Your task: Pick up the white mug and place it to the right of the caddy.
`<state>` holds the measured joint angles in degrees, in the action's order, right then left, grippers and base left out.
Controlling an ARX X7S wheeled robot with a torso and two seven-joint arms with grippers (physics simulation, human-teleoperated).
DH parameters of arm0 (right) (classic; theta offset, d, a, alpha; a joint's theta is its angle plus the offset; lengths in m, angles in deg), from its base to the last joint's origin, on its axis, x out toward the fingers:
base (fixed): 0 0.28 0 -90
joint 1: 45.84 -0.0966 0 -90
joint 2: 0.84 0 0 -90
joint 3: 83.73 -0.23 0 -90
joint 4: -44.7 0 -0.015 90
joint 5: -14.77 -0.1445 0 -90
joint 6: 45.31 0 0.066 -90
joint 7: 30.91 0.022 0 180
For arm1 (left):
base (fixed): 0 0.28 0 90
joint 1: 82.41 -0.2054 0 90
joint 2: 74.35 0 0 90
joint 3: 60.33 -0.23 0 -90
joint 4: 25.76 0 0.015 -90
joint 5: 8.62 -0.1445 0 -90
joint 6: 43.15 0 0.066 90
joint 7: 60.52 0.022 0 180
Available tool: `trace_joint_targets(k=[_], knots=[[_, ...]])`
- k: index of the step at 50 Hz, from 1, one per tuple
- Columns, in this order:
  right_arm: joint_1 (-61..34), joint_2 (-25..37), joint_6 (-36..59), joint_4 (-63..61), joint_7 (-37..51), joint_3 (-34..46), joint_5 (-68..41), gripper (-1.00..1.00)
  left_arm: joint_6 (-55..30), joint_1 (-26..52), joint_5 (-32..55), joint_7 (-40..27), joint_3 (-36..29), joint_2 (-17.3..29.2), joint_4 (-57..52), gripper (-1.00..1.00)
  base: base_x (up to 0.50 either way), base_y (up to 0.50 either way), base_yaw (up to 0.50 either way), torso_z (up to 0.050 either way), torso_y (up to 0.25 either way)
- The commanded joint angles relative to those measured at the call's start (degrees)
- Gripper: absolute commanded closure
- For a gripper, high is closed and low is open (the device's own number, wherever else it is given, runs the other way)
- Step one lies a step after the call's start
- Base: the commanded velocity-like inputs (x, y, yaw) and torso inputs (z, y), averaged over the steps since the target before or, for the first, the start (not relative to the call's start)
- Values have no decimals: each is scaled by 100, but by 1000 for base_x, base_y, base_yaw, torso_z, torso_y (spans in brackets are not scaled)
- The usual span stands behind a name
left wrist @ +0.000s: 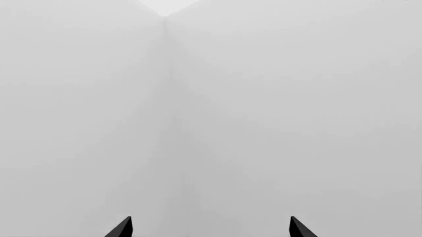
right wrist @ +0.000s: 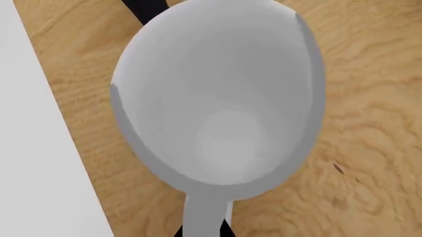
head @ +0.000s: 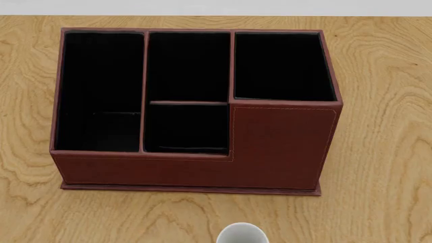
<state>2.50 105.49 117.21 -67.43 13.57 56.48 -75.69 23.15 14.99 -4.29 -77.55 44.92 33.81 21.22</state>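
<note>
The left jaws stand spread apart with nothing between them; only the two dark tips of the left gripper (left wrist: pixel 210 228) show in the left wrist view, one at each side, in front of bare pale grey walls that meet in a corner.

The right jaws cannot be judged. In the right wrist view the white mug (right wrist: pixel 218 98) fills most of the picture, seen from above down into its glossy pale inside. A dark strip shows past its far rim and another sliver beside the handle, but whether these are fingers closing on the mug, I cannot tell.

The mug is over the wood-grain worktop (right wrist: pixel 369 148), close to the worktop's edge, with a pale surface beyond that edge.

In the head view only the mug's rim shows at the lower border, in front of the caddy (head: pixel 284 147) and apart from it. The caddy sits on the worktop, its taller corner section at the right, its black-lined compartments open upward.
</note>
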Motion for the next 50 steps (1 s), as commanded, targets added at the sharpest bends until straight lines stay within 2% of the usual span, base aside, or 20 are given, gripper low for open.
trace_joint_targets(k=[1,21,39,50], knots=[[-216,38,-10,-423,490,-137,-395,100,-37,-34,40,-18,14,11,-91,-100,0,0,0,0,0],[-514,209,-266,-1077,1136,-350,-1059,100,-183,-21,77,-61,-4,56,-288,-100,0,0,0,0,0],[-1281,324,-602,-1520,2006,-503,-1959,100,-177,-8,126,-86,-2,80,-310,-100,0,0,0,0,0],[-1775,469,-819,-1599,2235,-759,-2258,100,-236,-2,150,-107,-4,103,-386,-100,0,0,0,0,0]])
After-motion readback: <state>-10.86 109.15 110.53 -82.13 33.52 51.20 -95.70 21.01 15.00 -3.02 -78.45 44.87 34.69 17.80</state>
